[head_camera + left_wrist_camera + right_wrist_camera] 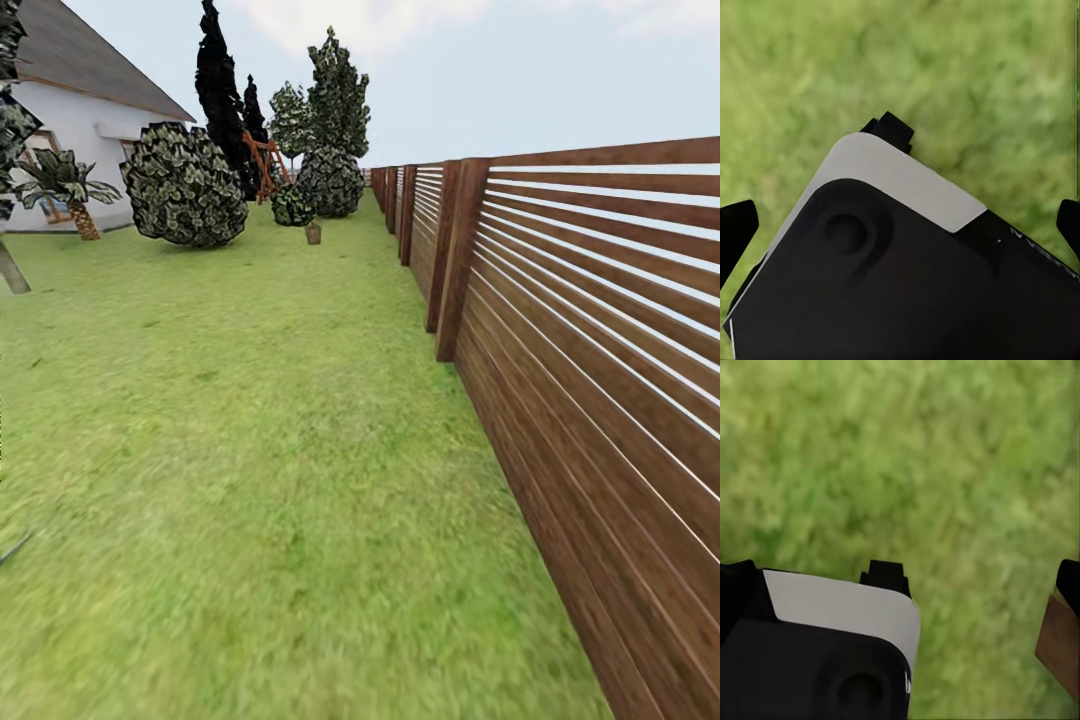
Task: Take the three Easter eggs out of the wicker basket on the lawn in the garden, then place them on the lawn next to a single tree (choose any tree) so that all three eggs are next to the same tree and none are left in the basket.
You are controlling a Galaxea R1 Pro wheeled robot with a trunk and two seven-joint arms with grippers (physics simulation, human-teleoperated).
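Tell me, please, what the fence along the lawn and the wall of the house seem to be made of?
The fence looks like brown stained wood: horizontal slats with streaky grain and a slight sheen, on thicker posts. The house wall looks like smooth white plaster or render, matte and seamless, though it is too far off to be sure.

Bright, even daylight everywhere, with no strong shadows. The short green grass lawn [250, 450] looks smeared and blurry near the bottom of the head view. It is very fuzzy in both wrist views.

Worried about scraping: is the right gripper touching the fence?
Cannot tell. In the right wrist view the right gripper has a fingertip beside the fence; depth unclear.
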